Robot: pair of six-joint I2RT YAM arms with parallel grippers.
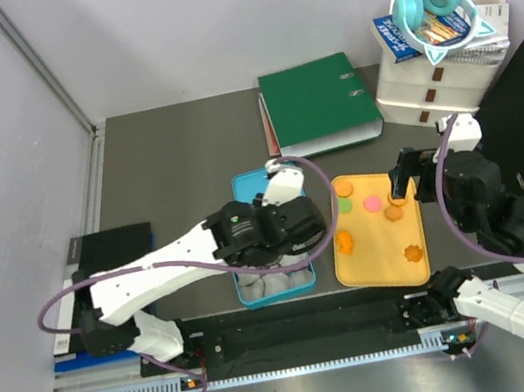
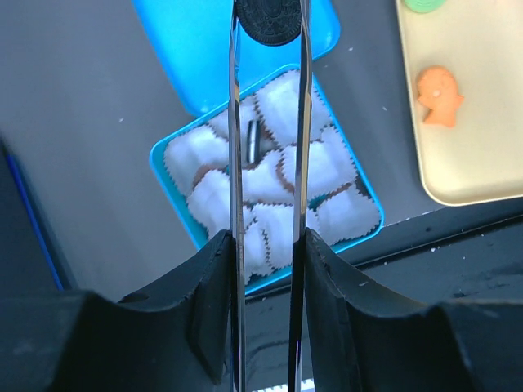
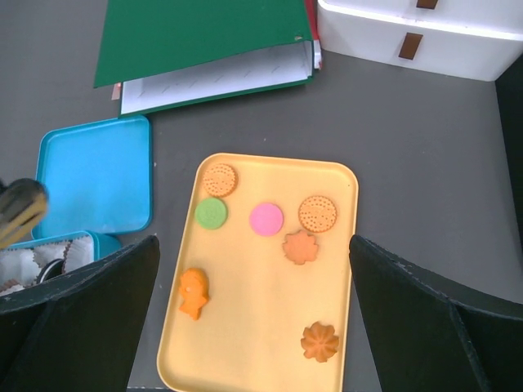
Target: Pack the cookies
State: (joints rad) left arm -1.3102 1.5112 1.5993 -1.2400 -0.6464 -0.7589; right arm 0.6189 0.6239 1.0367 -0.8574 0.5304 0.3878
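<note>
Left arm holds a black cookie by the box; right arm hovers over the tray.

The left fingers [image 2: 268, 26] are clamped on a black cookie [image 2: 268, 15], which seems to hang over the lid [image 2: 188, 49]. The box [image 2: 173, 196] lies back toward that arm's base (another black one [image 2: 252, 140] stands on edge in a liner there). The right fingers [image 3: 253, 245] are spread wide and empty above the tray [image 3: 245, 343], where seven cookies [image 3: 265, 218] lie.

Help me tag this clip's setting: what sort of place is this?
Probably a lab or office test bench, not a kitchen: bare white partition walls enclose a grey table holding a green binder, white desk drawers and a yellow tray.
</note>
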